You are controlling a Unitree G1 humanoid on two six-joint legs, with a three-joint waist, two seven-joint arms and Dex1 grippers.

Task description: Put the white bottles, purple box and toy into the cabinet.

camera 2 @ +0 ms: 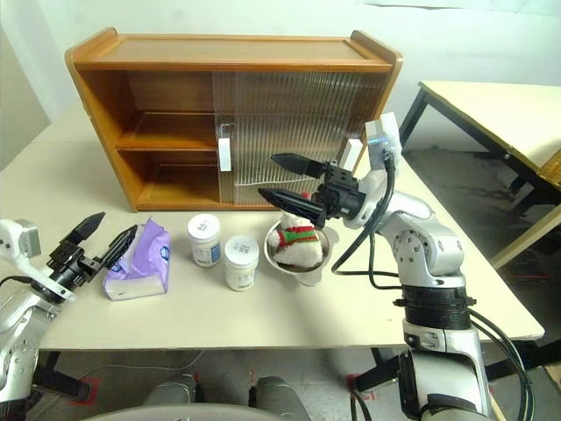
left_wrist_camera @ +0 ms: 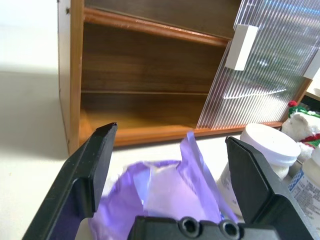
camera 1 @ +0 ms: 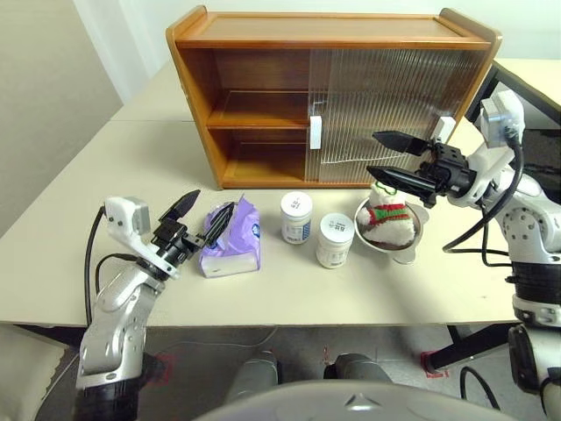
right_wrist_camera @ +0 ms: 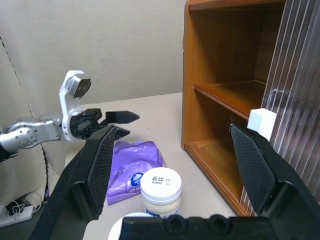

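1. Lilac is nearest you: the purple box (camera 1: 231, 239) lies on the table (camera 1: 79, 254) at the left end of the row, and your left gripper (camera 1: 205, 214) hangs spread wide in the air above and to the left of it, holding nothing.
2. Next along, you have the two white bottles: the left bottle (camera 1: 296, 217) stands upright just right of the box, and the right bottle (camera 1: 335, 239) stands a little nearer you, close beside the first.
3. To their right the toy (camera 1: 387, 219) sits inside a steel bowl (camera 1: 405, 248) on the table.
4. Just above the toy your right gripper (camera 1: 386, 156) hangs in the air, pointing left, its fingers wide apart and empty.
5. Farthest from you stands the cabinet (camera 1: 263, 114); its left half is open, both shelves bare, while the ribbed sliding doors (camera 1: 386, 105) cover the right half.
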